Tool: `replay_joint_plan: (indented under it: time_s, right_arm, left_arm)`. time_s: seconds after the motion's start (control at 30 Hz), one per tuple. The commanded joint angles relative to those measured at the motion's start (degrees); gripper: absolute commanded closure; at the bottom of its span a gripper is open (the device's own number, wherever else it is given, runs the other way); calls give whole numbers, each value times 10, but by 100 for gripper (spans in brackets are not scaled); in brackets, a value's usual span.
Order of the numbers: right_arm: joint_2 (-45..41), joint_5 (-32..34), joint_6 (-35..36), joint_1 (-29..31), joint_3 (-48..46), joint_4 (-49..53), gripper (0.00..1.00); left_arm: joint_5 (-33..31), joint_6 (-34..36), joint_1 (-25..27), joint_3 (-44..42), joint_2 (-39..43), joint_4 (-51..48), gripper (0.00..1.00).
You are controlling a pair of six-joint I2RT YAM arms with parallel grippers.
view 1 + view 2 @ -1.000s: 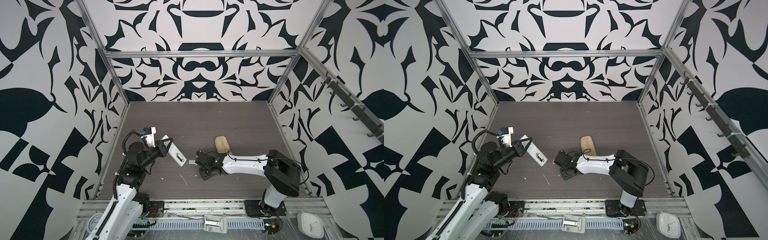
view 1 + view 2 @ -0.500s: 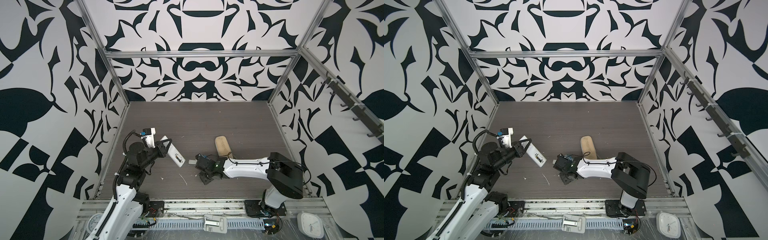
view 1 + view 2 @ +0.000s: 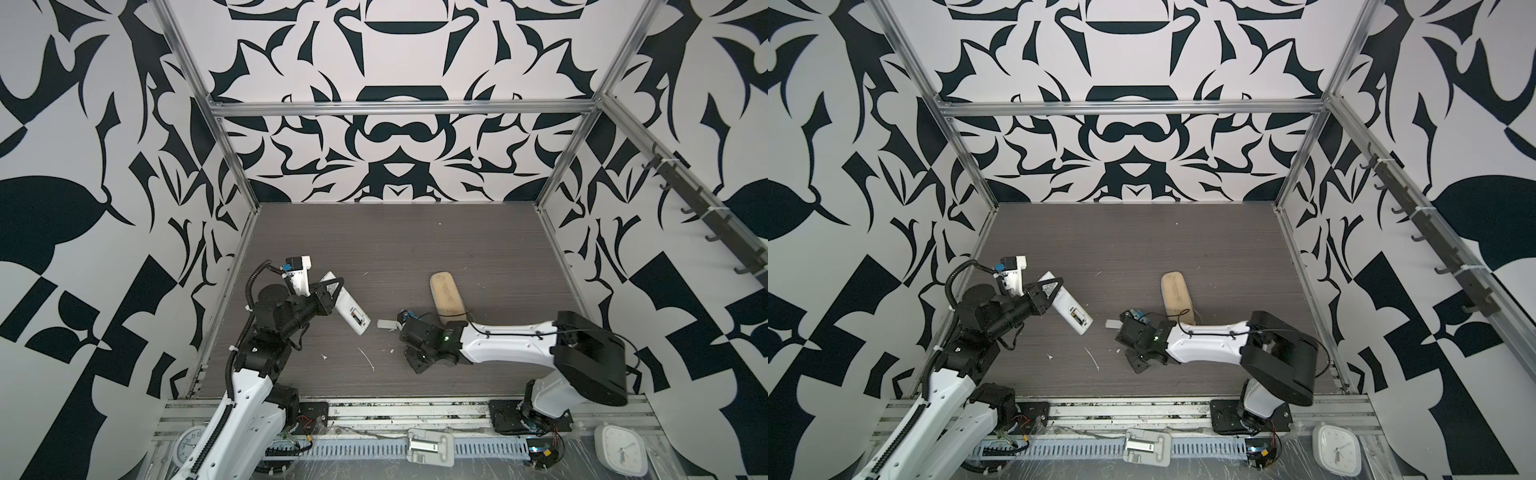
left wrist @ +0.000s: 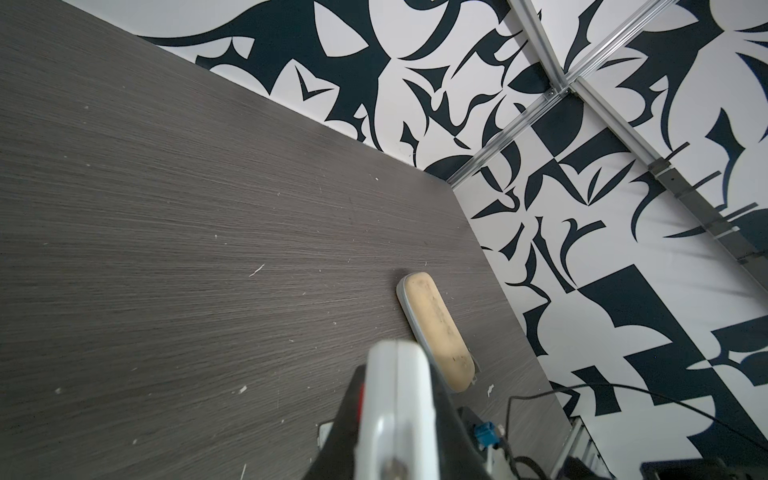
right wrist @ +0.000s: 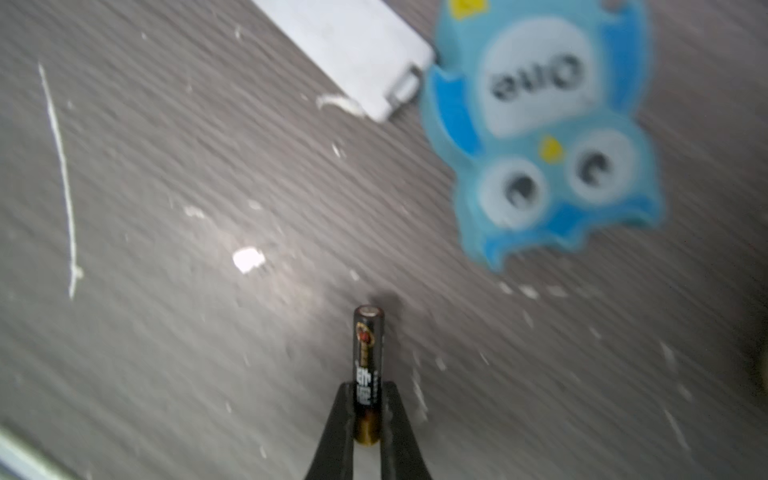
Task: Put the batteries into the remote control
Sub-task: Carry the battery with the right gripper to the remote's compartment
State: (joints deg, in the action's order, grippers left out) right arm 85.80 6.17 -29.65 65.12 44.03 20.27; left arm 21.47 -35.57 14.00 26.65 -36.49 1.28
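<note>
**Right gripper clamped on one battery; remote control held at table left**

Right gripper (image 5: 368, 390): its black, tapered jaws are closed on a battery (image 5: 369, 357), gripping the lower half. The cell is a slim cylinder with a glossy black wrap, a gold band at the gripped end and a flat metallic cap at the free end. The wrap carries a red-and-gold emblem and white characters too blurred to read. Whether the free end touches the table cannot be told.

Left gripper (image 3: 332, 291): clenched on the remote control (image 3: 347, 309), a long slim bar of white plastic. It is tilted, plain back up, with an open rectangular bay near its free end. What is in the bay cannot be resolved.

Table (image 3: 415, 249): dark grey wood-grain laminate, strewn with white scraps, among them one long thin sliver (image 5: 62, 166).

Other items:
- A flat, rubbery blue owl figure (image 5: 544, 137) has large white eyes and a yellow beak. "One" is printed on its white belly.
- A flat white cover plate (image 5: 353, 54) with a small clip tab lies just beside the owl.
- A tan oblong case (image 4: 436, 328) has rounded ends, a grey rim and faint markings that cannot be read.

View differences: only the right wrist view shows the battery and the owl's lettering, since the right arm covers them in both top views. Only the top views show the remote's open bay. The left wrist view sees the remote edge-on, with a side seam and a blurred red spot.
</note>
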Motion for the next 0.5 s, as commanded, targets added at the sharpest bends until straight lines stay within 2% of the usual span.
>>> replay_joint_plan:
  time_s: [0.0,0.1,0.2,0.3,0.33,0.47]
  right_arm:
    - [-98,60,29,16,14,19,100]
    - [-154,80,50,24,46,55,100]
    - [-159,69,70,24,96,72,100]
    - [-131,55,91,24,152,67,100]
    - [-116,24,101,24,174,62,100]
    - [-50,-6,136,23,268,80,100]
  left_arm:
    - [30,-4,2,10,11,40,100]
    - [53,-13,2,5,11,68,100]
    - [75,-26,2,0,0,91,100]
    - [88,-38,2,-6,-10,115,100]
    - [93,-41,2,-6,-15,120,100]
    - [101,-45,2,-5,-22,126,100]
